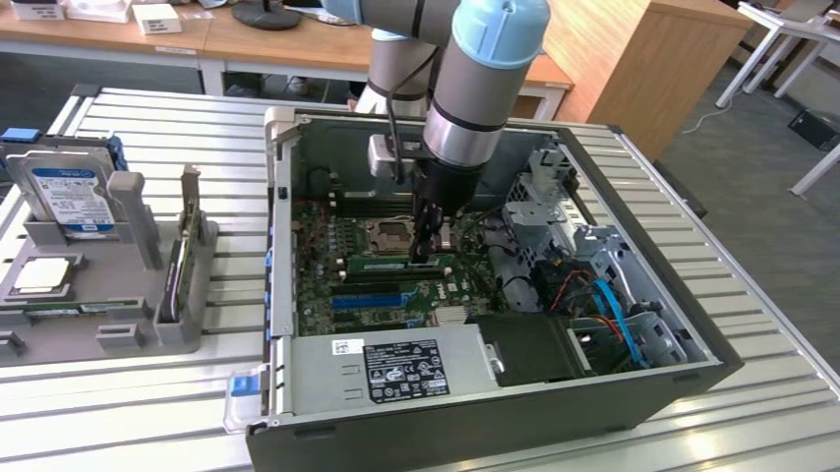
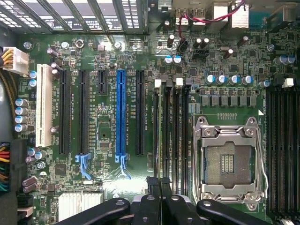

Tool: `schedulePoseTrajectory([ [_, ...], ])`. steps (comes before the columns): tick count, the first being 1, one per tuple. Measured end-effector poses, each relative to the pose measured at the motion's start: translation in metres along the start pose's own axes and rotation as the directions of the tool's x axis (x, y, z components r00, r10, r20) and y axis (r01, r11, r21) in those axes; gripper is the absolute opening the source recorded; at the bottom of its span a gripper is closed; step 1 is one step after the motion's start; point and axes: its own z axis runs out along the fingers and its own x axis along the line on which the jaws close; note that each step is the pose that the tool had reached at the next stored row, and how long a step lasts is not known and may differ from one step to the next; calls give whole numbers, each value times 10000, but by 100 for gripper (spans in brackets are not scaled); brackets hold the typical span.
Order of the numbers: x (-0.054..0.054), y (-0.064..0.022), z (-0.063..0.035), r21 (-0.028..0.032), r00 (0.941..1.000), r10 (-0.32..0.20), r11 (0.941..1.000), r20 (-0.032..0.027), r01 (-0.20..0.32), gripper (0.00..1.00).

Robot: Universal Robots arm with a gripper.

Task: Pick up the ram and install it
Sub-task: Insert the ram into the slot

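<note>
The ram (image 1: 378, 264) is a thin green stick with a pale label. It stands on edge along the memory slots of the motherboard, inside the open computer case (image 1: 282, 246). My gripper (image 1: 422, 254) reaches straight down into the case. It is shut on the ram near the end toward the exterior view's right. In the wrist view the black fingers (image 2: 154, 199) are pressed together at my gripper (image 2: 161, 185). They sit over the row of dark memory slots (image 2: 174, 126) beside the CPU socket (image 2: 228, 161).
A blue slot (image 2: 121, 112) and long black slots (image 2: 64, 112) lie beside the memory slots. The power supply (image 1: 393, 369) fills the case's near side, with cables and drive cages (image 1: 577, 265) at the exterior view's right. A grey fixture holding a hard drive (image 1: 66, 197) stands outside the case.
</note>
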Motion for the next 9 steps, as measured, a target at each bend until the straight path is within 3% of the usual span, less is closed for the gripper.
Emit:
schedulePoseTrajectory([
  [9,0,4,10,1,10000,0,10000,3,0,11],
])
